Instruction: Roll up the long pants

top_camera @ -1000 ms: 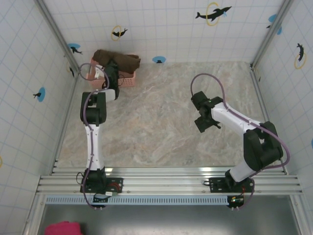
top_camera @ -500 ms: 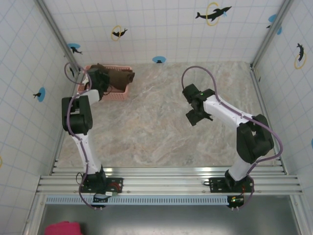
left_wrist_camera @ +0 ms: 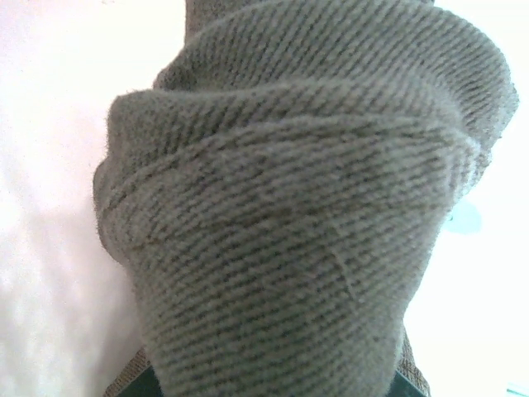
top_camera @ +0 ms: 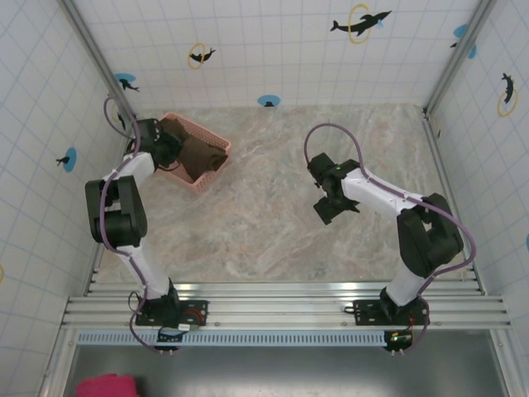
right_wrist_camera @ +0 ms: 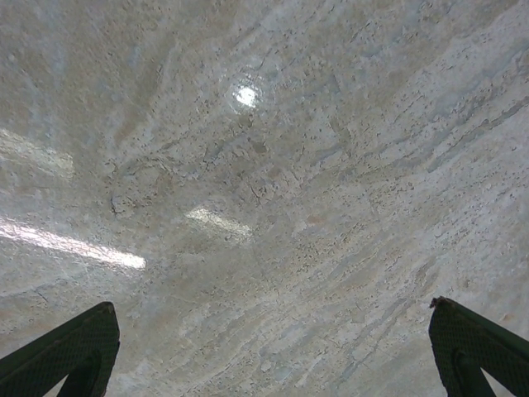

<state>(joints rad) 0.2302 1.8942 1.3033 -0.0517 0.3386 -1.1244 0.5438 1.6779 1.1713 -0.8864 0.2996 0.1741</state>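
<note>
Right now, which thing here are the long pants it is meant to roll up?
Look to the far left corner of the marble table, where a pink basket sits at an angle. The long pants are the bundle of soft cloth lying in it. They are dark brown and woven, unlike the pink basket and the pale stone.

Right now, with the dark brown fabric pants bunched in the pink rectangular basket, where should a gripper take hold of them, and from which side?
Grip the thick rounded fold of the dark brown fabric pants that bulges up in the pink rectangular basket. Come from above, through the open top: the basket walls likely block a sideways approach.
</note>
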